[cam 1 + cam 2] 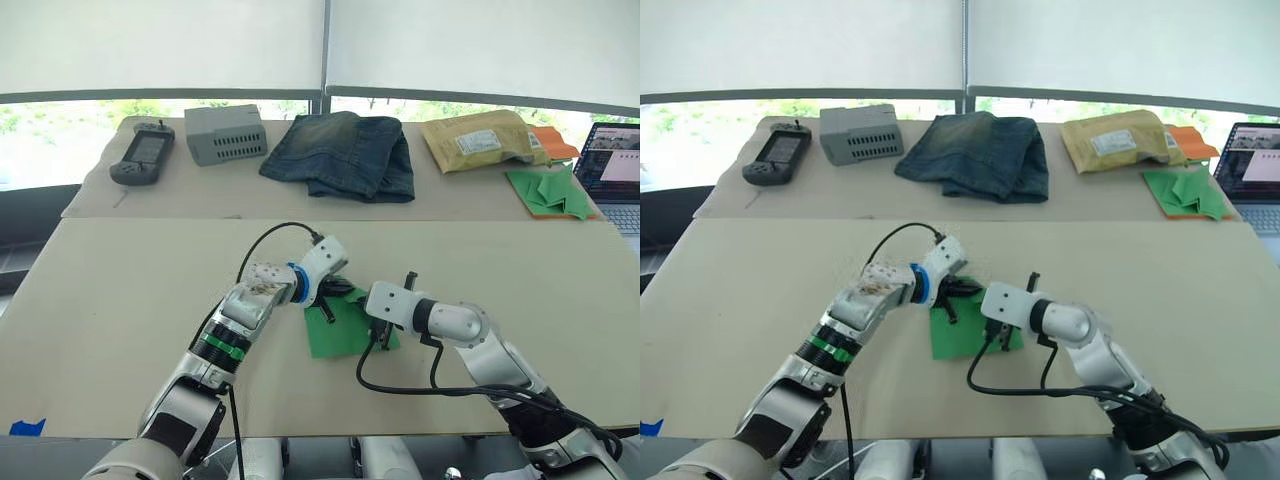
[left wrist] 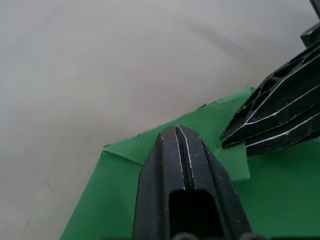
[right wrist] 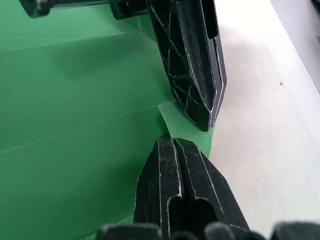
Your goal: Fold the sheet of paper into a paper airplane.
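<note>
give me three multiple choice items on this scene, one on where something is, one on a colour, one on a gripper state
1. Where does the folded pair of blue denim jeans lie?
A. on the far table between the grey box and the tan padded envelope
B. under the paper
C. on the laptop

2. What colour is the sheet of paper under the grippers?
A. orange
B. bright green
C. white

3. How are the fingers of the left gripper?
A. wide apart
B. shut, tips on the paper
C. clamped on the box

Key: 1 A, the head views show it between them; 2 B, green in every view; 3 B, the left wrist view shows the fingers pressed together.
</note>
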